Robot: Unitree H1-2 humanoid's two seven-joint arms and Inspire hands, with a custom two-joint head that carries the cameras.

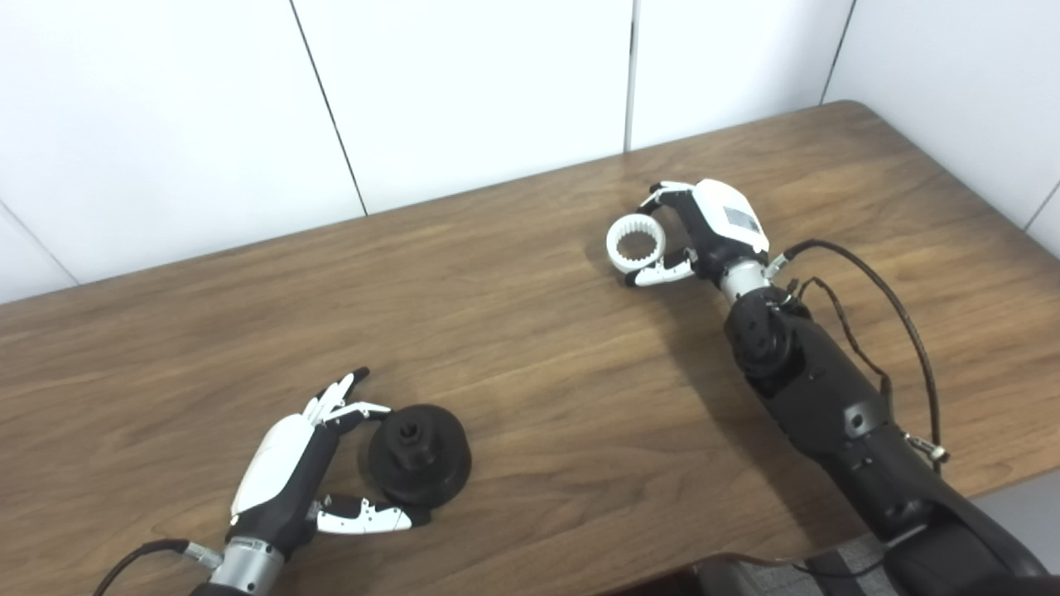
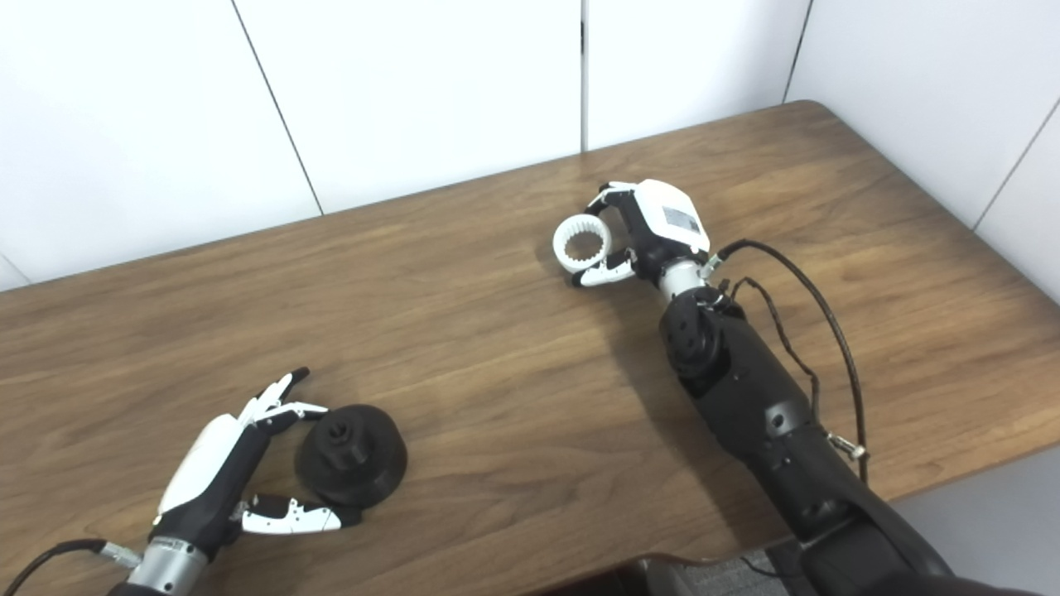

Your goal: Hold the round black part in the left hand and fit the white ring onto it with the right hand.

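Note:
The round black part [image 1: 420, 454] lies on the wooden table [image 1: 530, 331] near the front left, with a raised hub and a hole in its middle. My left hand [image 1: 310, 468] is open around its left side: the fingers [image 1: 346, 406] reach past its far edge and the thumb [image 1: 364, 520] lies along its near edge. The white ring [image 1: 636, 242], toothed inside, is at the back right. My right hand [image 1: 704, 225] is shut on it, fingers curled over its top and thumb under it, low over the table.
White wall panels stand right behind the table's far edge. A black cable [image 1: 878, 290] loops off my right forearm. The table's front edge [image 1: 1019, 476] runs close under my right arm.

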